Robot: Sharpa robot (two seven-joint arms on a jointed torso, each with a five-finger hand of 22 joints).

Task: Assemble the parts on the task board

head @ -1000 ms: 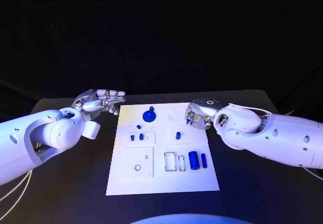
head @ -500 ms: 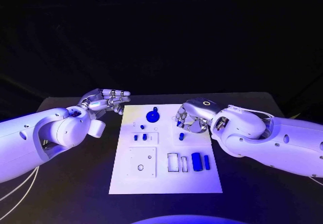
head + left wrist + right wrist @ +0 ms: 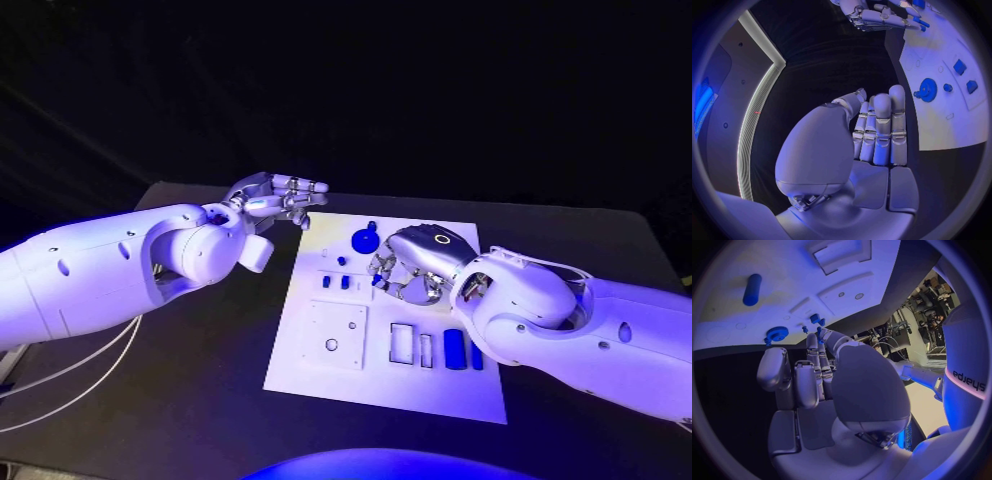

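I am seeing my left hand (image 3: 274, 203) hovering upper left, fingers (image 3: 881, 127) together, empty; right hand (image 3: 410, 263) is curling over the white rectangular task board (image 3: 346, 375), its grip hidden from me.

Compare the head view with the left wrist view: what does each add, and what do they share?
The head view adds the long blue cylinder lying on the near half of the white task board. The left wrist view adds the palm side of the left hand, its fingers straight, side by side and holding nothing. Both show the board, the blue gear-shaped disc and the right hand over the board.
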